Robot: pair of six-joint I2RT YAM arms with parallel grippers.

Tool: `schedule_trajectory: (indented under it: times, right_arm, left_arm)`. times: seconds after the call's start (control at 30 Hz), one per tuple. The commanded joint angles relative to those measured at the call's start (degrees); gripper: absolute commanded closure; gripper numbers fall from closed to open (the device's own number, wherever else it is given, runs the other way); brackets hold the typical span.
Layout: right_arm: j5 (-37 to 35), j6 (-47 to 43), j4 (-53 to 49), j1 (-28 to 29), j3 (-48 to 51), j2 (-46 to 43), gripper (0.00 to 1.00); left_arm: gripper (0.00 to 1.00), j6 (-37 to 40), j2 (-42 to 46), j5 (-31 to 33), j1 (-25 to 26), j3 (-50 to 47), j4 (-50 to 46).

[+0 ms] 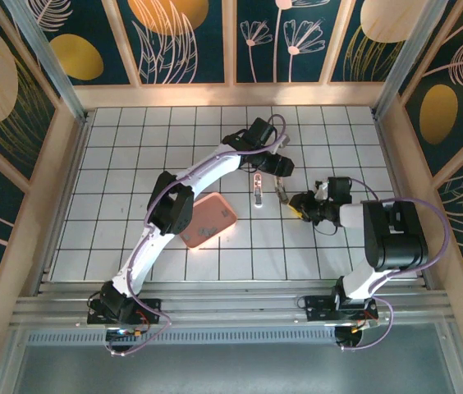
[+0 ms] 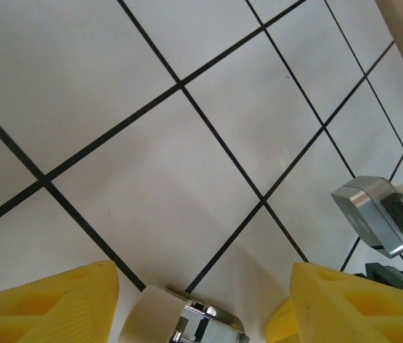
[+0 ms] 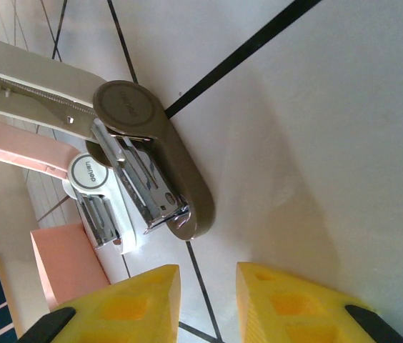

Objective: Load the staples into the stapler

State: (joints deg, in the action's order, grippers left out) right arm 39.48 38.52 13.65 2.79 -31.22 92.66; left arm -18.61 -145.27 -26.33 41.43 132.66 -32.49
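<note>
Top external: white-pink stapler (image 1: pixel 258 187) lies flat on the tiled table (image 1: pixel 133 164) abt mid-field, opened out long. It sits near the pink tray (image 1: pixel 207 220), on its right side, not touching. L arm stretches over the tray, and the left gripper (image 1: pixel 281 170) hangs just beside the stapler's far right. Right gripper (image 1: pixel 297 203) pts left from the R side. A taupe stapler (image 1: pixel 281 194) lies btwn it & the white-pink one.

Left wrist: yellow fingers (image 2: pixel 51 300) stand wide apart. A rounded whitish stapler end w/ metal inside sits low btwn them. Can't tell which stapler it is, or if it touches a finger.

Right wrist: fingertips (image 3: pixel 137 293) are narrowly parted w/ bare tile in the gap, holding nothing. Taupe stapler is just ahead, hinged open, cream top arm swung away, metal channel exposed. White-pink stapler is just behind it, also open, w/ the tray corner beyond.
</note>
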Motion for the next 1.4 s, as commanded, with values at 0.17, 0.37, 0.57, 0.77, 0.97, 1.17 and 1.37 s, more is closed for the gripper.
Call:
schedule_trajectory:
  times: [0.17,0.37,0.57,0.77,0.97,1.17,1.37]
  right_arm:
    - [-1.5,-0.1,1.0,0.4,-0.3,1.3,0.73]
    - [-1.7,-0.3,0.9,0.4,-0.4,1.4,0.74]
    - [-2.3,-0.5,0.7,0.5,-0.8,1.7,0.74]
    - [-2.7,-0.8,0.4,0.4,-1.1,1.8,0.74]
    - [-3.1,-1.0,0.1,0.4,-1.5,1.4,0.74]
    - [-3.1,-1.2,0.3,0.6,-1.7,2.0,0.74]
    - [-3.3,-1.3,0.4,0.8,-1.4,2.2,0.74]
  left_arm:
    - [0.37,2.6,-0.2,-4.1,0.6,-1.3,1.4]
    - [0.36,3.6,0.5,-4.9,0.8,-1.7,1.6]
    - [0.37,5.9,2.4,-8.0,1.7,-4.1,2.2]
    - [0.37,7.6,4.2,-10.0,2.3,-7.4,2.5]
    - [0.37,9.0,6.2,-10.7,2.8,-9.9,2.6]
    - [0.33,9.0,8.4,-8.4,3.1,-11.8,3.6]
    - [0.34,9.0,8.9,-9.9,3.4,-13.1,4.5]
